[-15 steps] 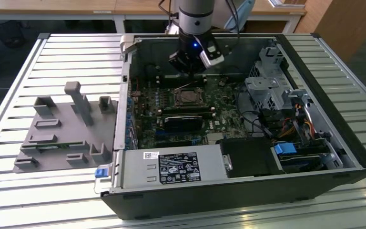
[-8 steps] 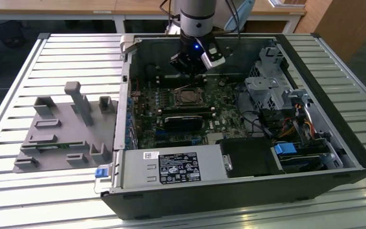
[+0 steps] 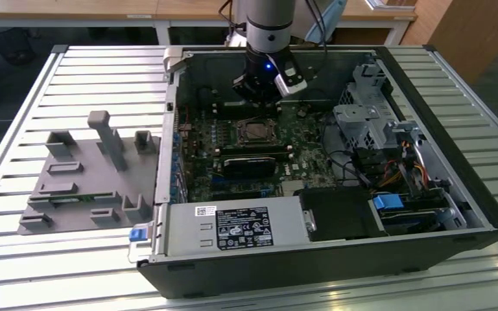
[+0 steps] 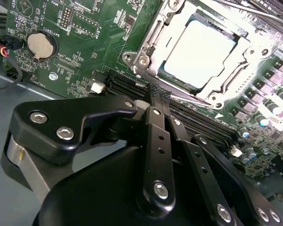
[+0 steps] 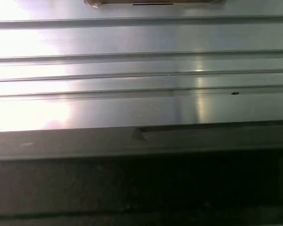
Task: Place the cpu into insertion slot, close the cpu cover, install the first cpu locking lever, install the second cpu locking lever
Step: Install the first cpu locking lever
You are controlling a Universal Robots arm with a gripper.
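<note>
The cpu (image 4: 200, 52) lies with its pale silver face up in the insertion slot (image 3: 253, 131) on the green board inside the open computer case. The cpu cover (image 4: 148, 44), a silvery frame, lies around the chip's edges with the face showing through its window. A thin metal lever rod (image 4: 254, 8) runs along one side of the socket. My gripper (image 3: 262, 91) hangs inside the case just behind the socket in the exterior view. Its black linkage (image 4: 153, 106) is in the foreground of the second wrist view, close to the socket and holding nothing that I can see.
The case (image 3: 456, 214) lies open on a slatted metal table (image 5: 141, 66). A grey fixture (image 3: 89, 172) stands on the exterior view's left. A black module (image 3: 249, 165), power supply (image 3: 231, 227), drive cage (image 3: 379, 129) and cables surround the socket. A coin battery (image 4: 39, 44) sits on the board.
</note>
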